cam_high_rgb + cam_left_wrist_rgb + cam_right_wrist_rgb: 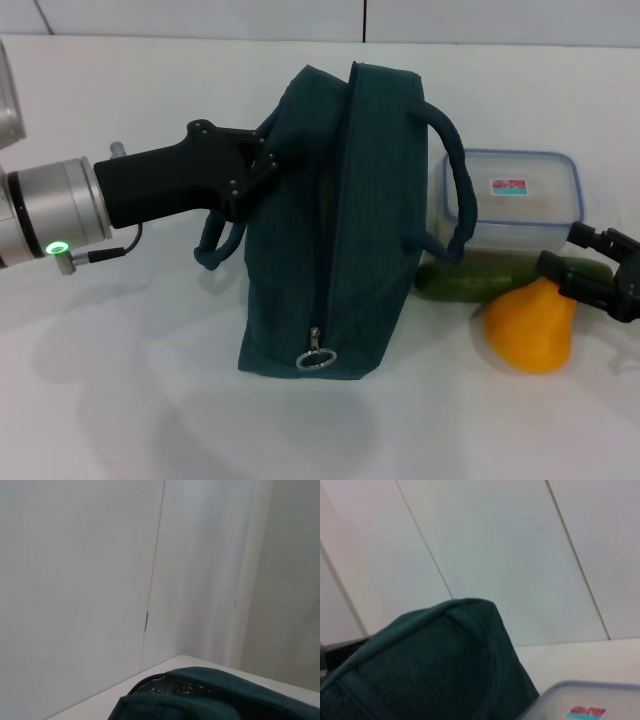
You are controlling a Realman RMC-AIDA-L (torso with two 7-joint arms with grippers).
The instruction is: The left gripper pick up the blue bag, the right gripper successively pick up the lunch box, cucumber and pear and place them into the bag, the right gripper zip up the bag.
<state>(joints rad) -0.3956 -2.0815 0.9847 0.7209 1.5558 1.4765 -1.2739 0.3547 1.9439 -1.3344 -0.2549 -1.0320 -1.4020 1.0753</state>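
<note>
The blue bag (pixel 330 240) stands upright on the white table, its zipper running down the near face to a metal ring pull (pixel 315 358). My left gripper (pixel 265 160) comes in from the left and is shut on the bag's upper left edge, by one handle. To the right of the bag lies the lunch box (pixel 520 205), with the cucumber (pixel 460 283) in front of it and the pear (pixel 532 325) nearest. My right gripper (pixel 580 255) is at the right edge, open, just above the pear and cucumber. The bag (pixel 210 700) (pixel 430 665) and the lunch box (pixel 585 702) also show in the wrist views.
The white table (pixel 120 400) spreads around the bag, backed by a white panelled wall (pixel 200 18). The bag's second handle (pixel 455 190) loops out toward the lunch box.
</note>
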